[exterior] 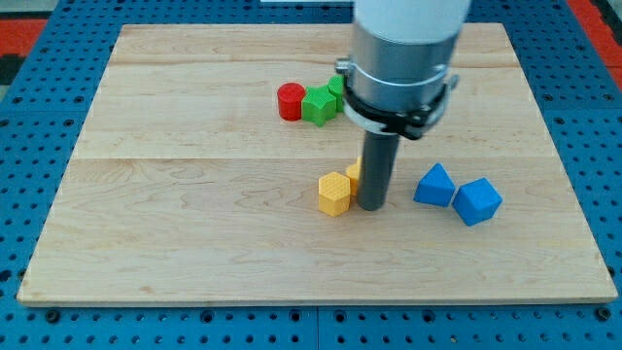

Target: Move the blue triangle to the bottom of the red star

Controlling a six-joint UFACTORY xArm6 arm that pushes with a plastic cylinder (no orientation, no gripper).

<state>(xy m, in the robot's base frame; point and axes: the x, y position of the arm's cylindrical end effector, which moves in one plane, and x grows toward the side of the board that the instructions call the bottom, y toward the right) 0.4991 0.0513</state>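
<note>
My tip (370, 208) is resting on the light wooden bench (194, 224) near its centre, slightly toward the bottom edge. I am carrying no jaws, only the straight dark rod, so no released or clenched state applies.

The yellow hexagonal plastic block (333, 192) is sitting just beside my tip on the side toward the left edge, very close or touching; I cannot tell which. A second yellow block (355, 173) is showing only as a sliver behind the rod, and its shape is not readable.

The blue triangular plastic block (434, 186) is lying toward the right edge from my tip, near it but clearly apart. The blue cube-like plastic block (477, 201) is sitting just beside the triangle, on its right-edge side, touching or nearly so.

Toward the top edge, the red plastic block (291, 101) is standing with its outline appearing rounded or lobed; its exact shape is not clear. The green plastic block (318, 105) is pressing against it on the right-edge side. Another green piece (336, 87) is partly hidden behind my grey arm housing (403, 49). This red and green group is lying well apart from the blue triangle.
</note>
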